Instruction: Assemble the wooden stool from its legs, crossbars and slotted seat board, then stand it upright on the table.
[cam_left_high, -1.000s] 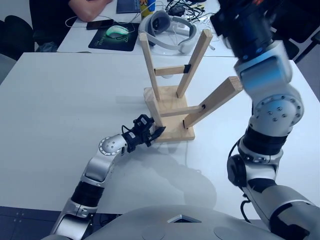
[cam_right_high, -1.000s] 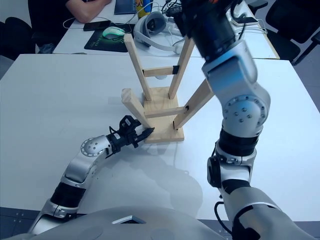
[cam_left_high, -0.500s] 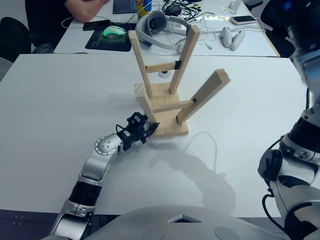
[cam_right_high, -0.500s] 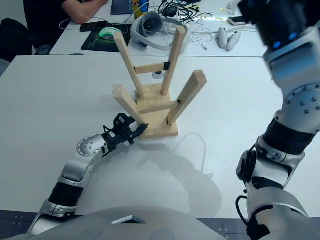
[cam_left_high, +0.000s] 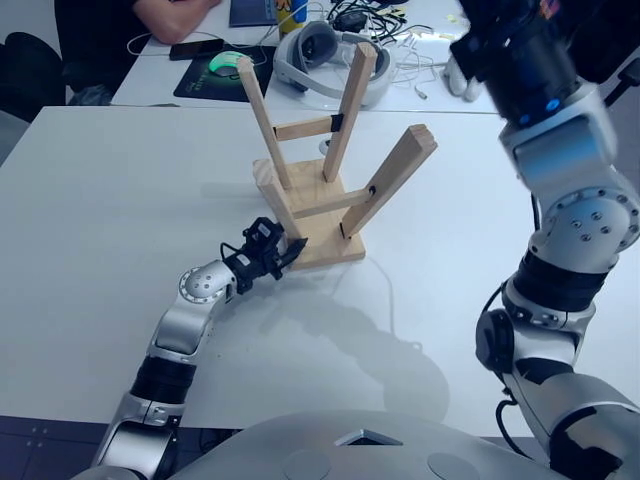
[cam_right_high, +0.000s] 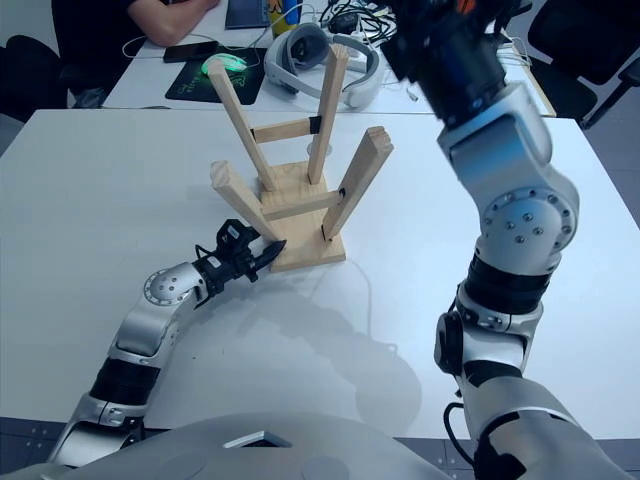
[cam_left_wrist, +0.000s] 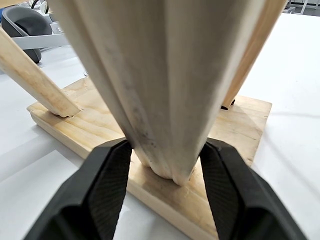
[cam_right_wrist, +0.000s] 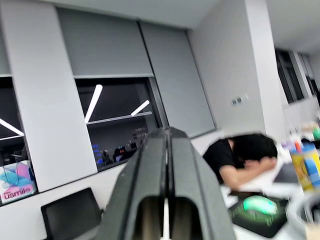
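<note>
Left gripper low over white counter; black fingers clamped narrow on the base of the nearest leg. Pale wooden stool mid-counter, inverted, oblong seat board down, legs up. Right gripper raised high beyond it, fingers pressed together, holding nothing.

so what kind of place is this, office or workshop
Most likely an office or lab. Behind the white table stands a desk with a headset, a green-lit mouse and loose cables; an office chair sits by dark windows.
</note>
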